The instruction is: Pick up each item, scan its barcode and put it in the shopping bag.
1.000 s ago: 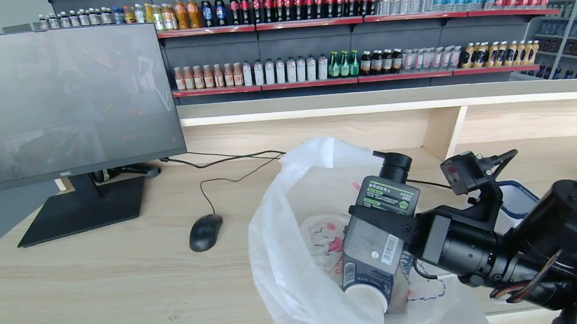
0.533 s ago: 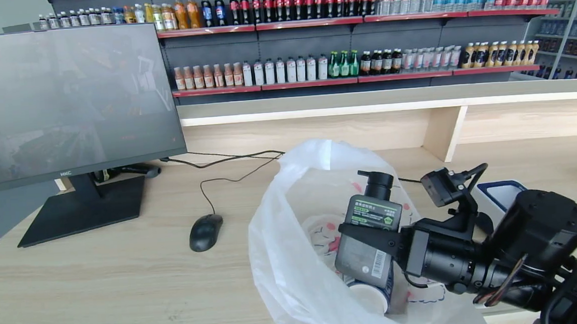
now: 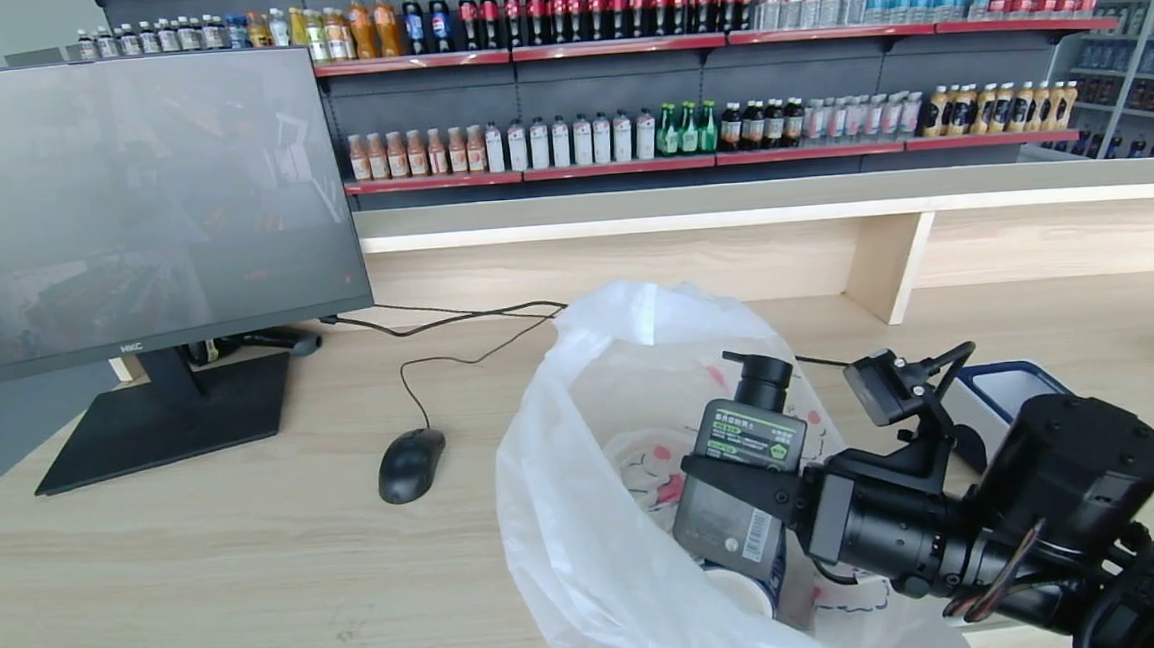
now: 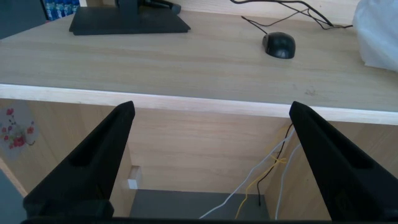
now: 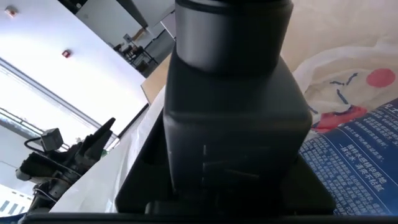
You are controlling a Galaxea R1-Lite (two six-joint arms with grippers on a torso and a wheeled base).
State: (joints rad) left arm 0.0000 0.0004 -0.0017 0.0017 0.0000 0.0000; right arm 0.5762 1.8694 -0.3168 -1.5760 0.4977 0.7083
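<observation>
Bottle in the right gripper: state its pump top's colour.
Black: the pump top of the bottle, clearest in the head view.

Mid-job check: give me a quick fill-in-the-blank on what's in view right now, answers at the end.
1. The right tool grips the bottle at the mouth of the white ____.
2. The left tool, in front of the counter edge, has its jaws ____.
3. Between the monitor and the bag lies a black ____.
Answers: bag; open; mouse.
</observation>
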